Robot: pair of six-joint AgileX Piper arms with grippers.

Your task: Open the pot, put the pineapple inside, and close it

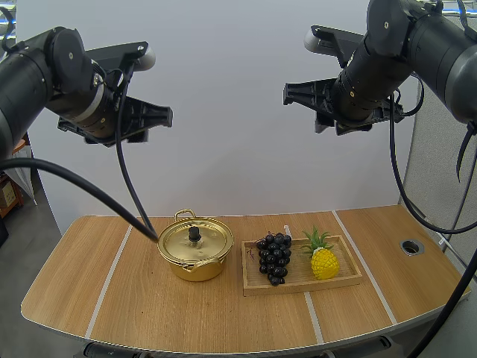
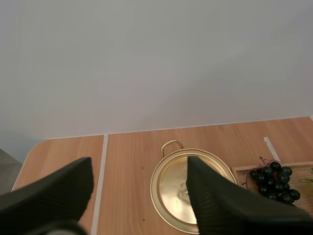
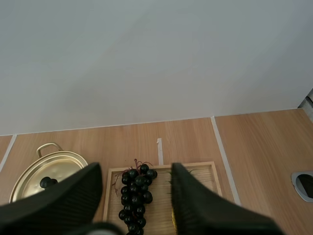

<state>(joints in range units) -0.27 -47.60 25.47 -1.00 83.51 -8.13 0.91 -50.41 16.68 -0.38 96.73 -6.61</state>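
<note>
A gold pot (image 1: 195, 250) with its lid on and a black knob (image 1: 194, 233) stands at mid-table. To its right, a wooden tray (image 1: 298, 280) holds a yellow pineapple (image 1: 324, 261) and a bunch of dark grapes (image 1: 274, 258). My left gripper (image 1: 164, 117) hangs high above the table's left side, open and holding nothing. Between its fingers (image 2: 139, 164) the lidded pot (image 2: 171, 186) lies below, with the grapes (image 2: 273, 180) beside it. My right gripper (image 1: 288, 94) is high on the right, open and holding nothing. Under its fingertips (image 3: 137, 169) lie the grapes (image 3: 136, 195) and the tray (image 3: 159, 196).
The wooden table (image 1: 89, 291) has pale tape lines and a round cable hole (image 1: 411, 246) at the right, also the hole (image 3: 305, 185) beside the tray. The pot (image 3: 44, 171) sits left of the tray. A white wall stands behind.
</note>
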